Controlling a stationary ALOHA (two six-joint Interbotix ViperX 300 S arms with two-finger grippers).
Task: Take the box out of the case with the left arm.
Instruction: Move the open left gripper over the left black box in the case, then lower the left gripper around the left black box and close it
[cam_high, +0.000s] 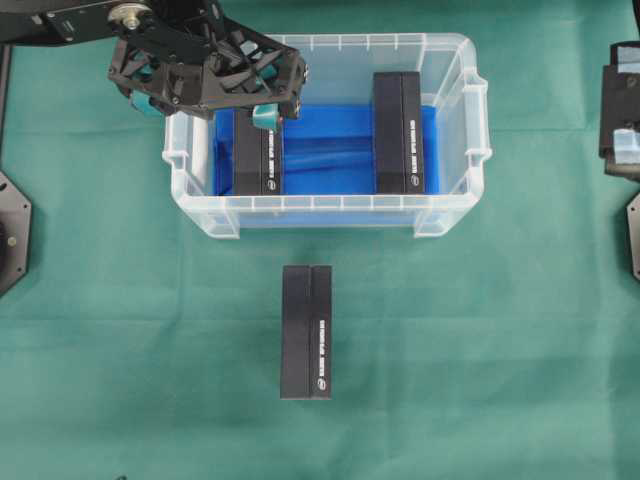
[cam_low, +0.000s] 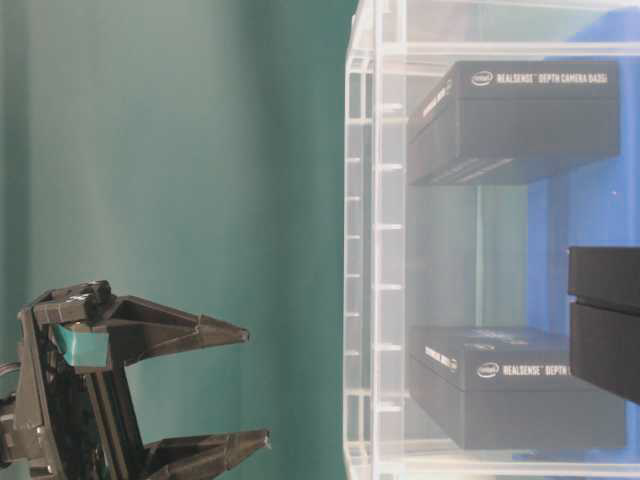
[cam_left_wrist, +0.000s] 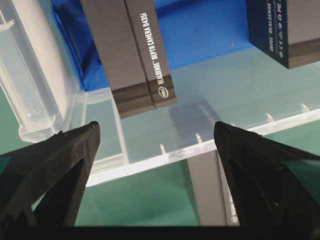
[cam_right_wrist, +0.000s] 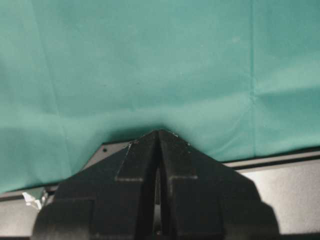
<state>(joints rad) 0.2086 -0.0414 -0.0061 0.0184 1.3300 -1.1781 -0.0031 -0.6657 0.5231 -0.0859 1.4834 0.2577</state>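
Box (cam_high: 258, 158) lengthwise front-to-back inside case (cam_high: 455, 215), left gripper (cam_high: 215, 95) open above, right gripper (cam_right_wrist: 159, 145) closed.

Wide blue gap between two boxes (cam_high: 256, 150) (cam_high: 398, 132), case (cam_high: 452, 215) walls seemingly hemming outer flanks

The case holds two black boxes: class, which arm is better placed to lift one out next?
Left. Its open left gripper hangs over the case, above the left-hand box; the right gripper is shut, away at the edge.

The clear, glossy plastic case (cam_high: 455, 130) has a shiny blue liner (cam_high: 330, 150); the matt black boxes (cam_high: 307, 330) look like cardboard; the desk's green cloth (cam_high: 120, 330) is faintly creased.
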